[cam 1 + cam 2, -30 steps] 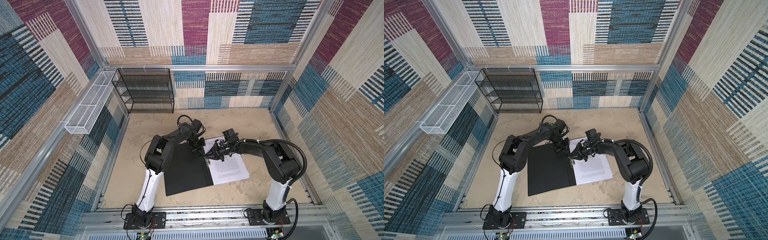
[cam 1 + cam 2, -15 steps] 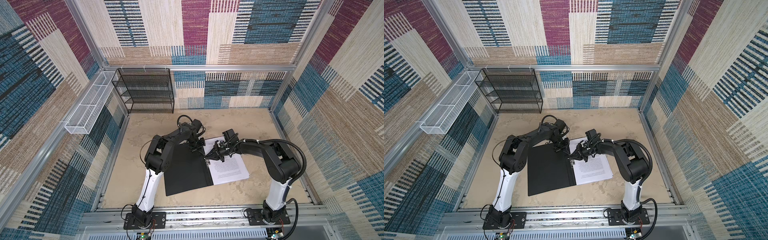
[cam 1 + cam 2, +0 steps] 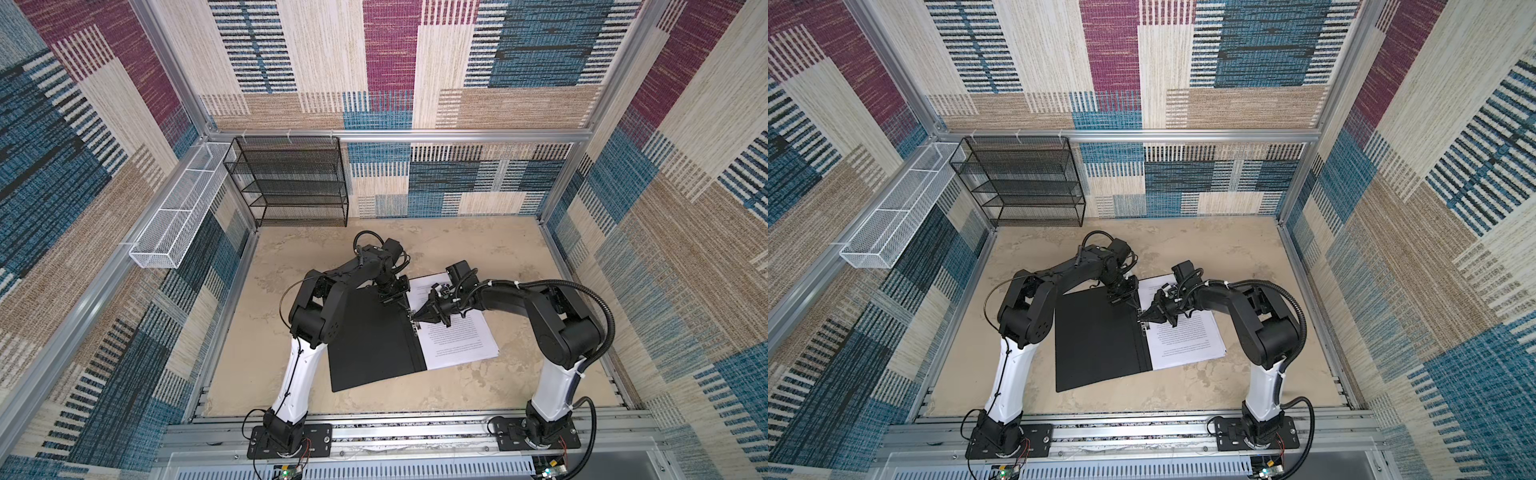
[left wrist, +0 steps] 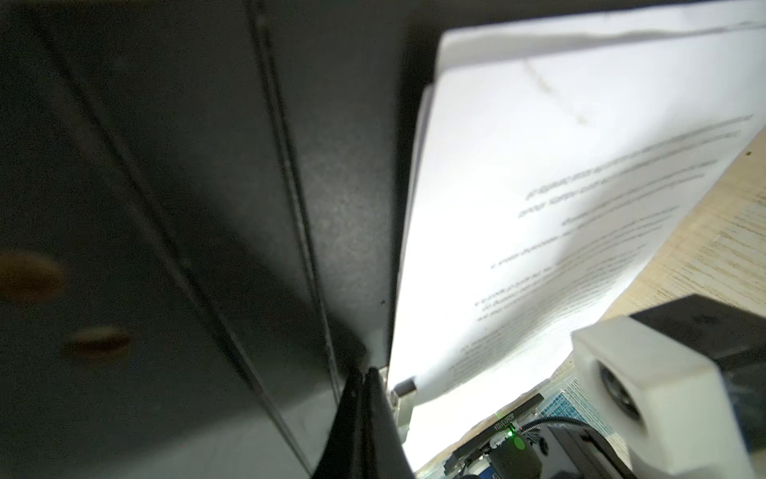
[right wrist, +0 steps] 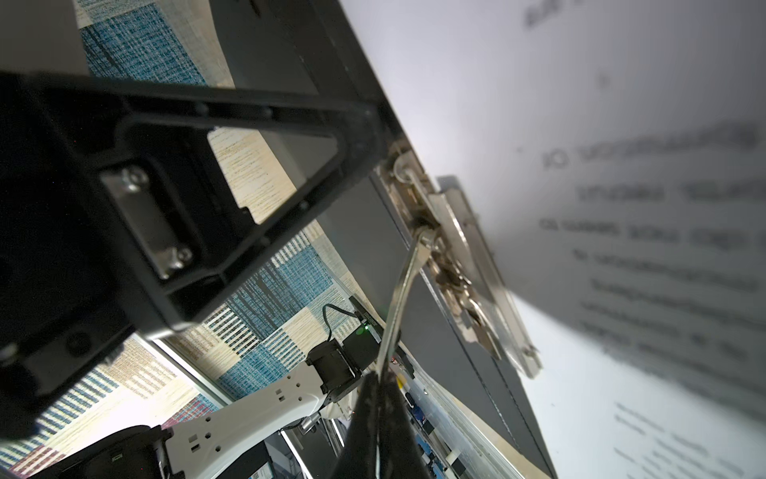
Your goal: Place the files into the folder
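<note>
while both arms bend low over the open folder (image 3: 370, 340), flat on the table (image 3: 478, 257), the left gripper (image 3: 400, 304) holds pressed-together jaws at the spine's far end; the right gripper (image 3: 415, 319) pinches the metal clip lever (image 5: 400, 290) beside the files (image 3: 457, 340) on the folder's right half.

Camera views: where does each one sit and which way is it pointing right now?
Both top views: high above the front rail, looking down on the table; both arms show, left gripper and right gripper meeting at the spine of the folder beside the files.
Left wrist: close over the folder, looking along its spine; its shut fingers show.
Right wrist: close over the files, looking along the spine; its shut fingers pinch the clip lever; the left gripper shows.
Shared: both wrist views see the spine clip and the files.
</note>
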`<state>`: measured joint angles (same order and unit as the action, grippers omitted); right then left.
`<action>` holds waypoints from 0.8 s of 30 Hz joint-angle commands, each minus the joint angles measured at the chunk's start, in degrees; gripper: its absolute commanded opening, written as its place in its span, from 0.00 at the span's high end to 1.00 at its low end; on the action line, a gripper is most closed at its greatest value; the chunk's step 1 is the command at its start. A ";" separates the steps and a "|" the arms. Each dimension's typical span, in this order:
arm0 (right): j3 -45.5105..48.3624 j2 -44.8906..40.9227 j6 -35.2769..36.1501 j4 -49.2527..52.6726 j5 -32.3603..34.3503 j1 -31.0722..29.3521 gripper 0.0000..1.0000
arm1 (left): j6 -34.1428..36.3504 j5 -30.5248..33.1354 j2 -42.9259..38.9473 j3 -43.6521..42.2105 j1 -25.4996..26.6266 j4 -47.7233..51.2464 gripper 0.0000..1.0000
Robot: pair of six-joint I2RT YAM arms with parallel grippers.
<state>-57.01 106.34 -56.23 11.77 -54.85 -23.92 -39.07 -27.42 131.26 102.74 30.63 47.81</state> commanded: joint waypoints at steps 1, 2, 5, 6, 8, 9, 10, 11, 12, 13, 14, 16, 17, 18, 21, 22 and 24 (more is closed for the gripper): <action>1.31 -1.28 2.38 -1.90 0.71 -0.09 1.00 | -1.02 5.45 1.18 -0.92 -0.14 2.99 1.00; 1.98 -1.59 2.59 -2.04 1.46 -0.13 1.00 | -1.10 5.54 1.25 -1.03 -0.26 2.94 1.00; 4.22 -2.35 2.51 -3.30 2.56 -0.11 1.00 | -1.02 5.98 1.36 -1.32 -0.24 2.98 1.00; 4.84 -2.67 2.59 -3.64 3.18 -0.22 1.00 | -1.04 6.01 1.52 -1.40 -0.32 2.96 1.00; 5.74 -3.07 2.76 -3.92 4.47 -0.14 1.00 | -1.17 6.02 1.70 -1.48 -0.38 2.91 1.00; 6.19 -3.24 2.91 -3.99 5.04 -0.19 1.00 | -1.18 6.22 1.69 -1.49 -0.40 3.04 1.00; 6.60 -3.42 2.91 -4.13 5.72 -0.12 1.00 | -1.15 6.42 1.69 -1.66 -0.44 3.07 1.00; 6.89 -3.59 2.88 -4.13 6.48 -0.15 1.00 | -1.04 6.65 1.75 -1.67 -0.54 3.14 1.00; 7.25 -3.94 2.71 -4.23 7.35 -0.18 1.00 | -0.98 7.00 1.74 -1.67 -0.52 3.41 1.00; 7.64 -4.24 2.61 -4.42 8.26 -0.17 1.00 | -0.97 7.20 1.87 -1.68 -0.57 3.58 1.00; 7.85 -4.51 2.68 -4.35 9.10 -0.15 1.00 | -0.95 7.37 1.95 -1.67 -0.67 3.67 1.00; 8.51 -5.02 2.92 -4.35 10.69 -0.16 1.00 | -0.93 7.97 1.90 -1.75 -0.75 4.04 1.00; 8.85 -5.11 2.88 -4.69 10.89 -0.13 1.00 | -0.93 8.23 2.04 -1.75 -0.84 4.15 1.00; 9.03 -5.02 3.19 -4.50 11.28 -0.20 1.00 | -0.93 8.42 2.07 -1.71 -0.88 4.22 1.00; 9.88 -5.02 3.74 -4.62 12.47 -0.09 1.00 | -0.84 9.00 2.31 -1.54 -0.93 4.58 1.00; 10.15 -5.04 3.89 -4.75 12.97 -0.10 1.00 | -0.85 8.89 2.39 -1.50 -1.01 4.61 1.00; 10.59 -4.70 4.28 -4.81 13.91 -0.14 1.00 | -0.91 8.87 2.55 -1.62 -1.08 4.63 1.00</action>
<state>-47.27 101.32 -52.90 3.95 -47.40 -24.10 -39.24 -30.13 131.96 102.15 29.71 48.25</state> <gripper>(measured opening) 0.049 0.048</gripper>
